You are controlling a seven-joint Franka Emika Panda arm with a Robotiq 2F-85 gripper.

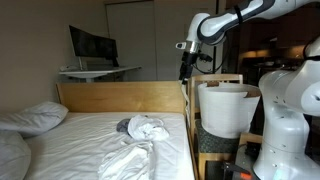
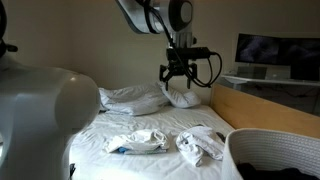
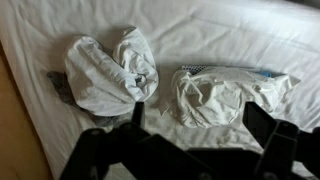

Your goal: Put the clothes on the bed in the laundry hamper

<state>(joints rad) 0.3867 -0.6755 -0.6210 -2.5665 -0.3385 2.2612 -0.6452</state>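
Two crumpled white garments lie on the white bed. One with a grey piece under it is near the wooden board. The other, with a blue edge, lies further down the bed. My gripper is open and empty. It hangs high above the garments in both exterior views. The white laundry hamper stands beside the bed, with its rim at the lower right of an exterior view.
White pillows lie at the head of the bed. A wooden board runs along the bed's side. A desk with monitors stands behind it. The robot's white base is next to the hamper.
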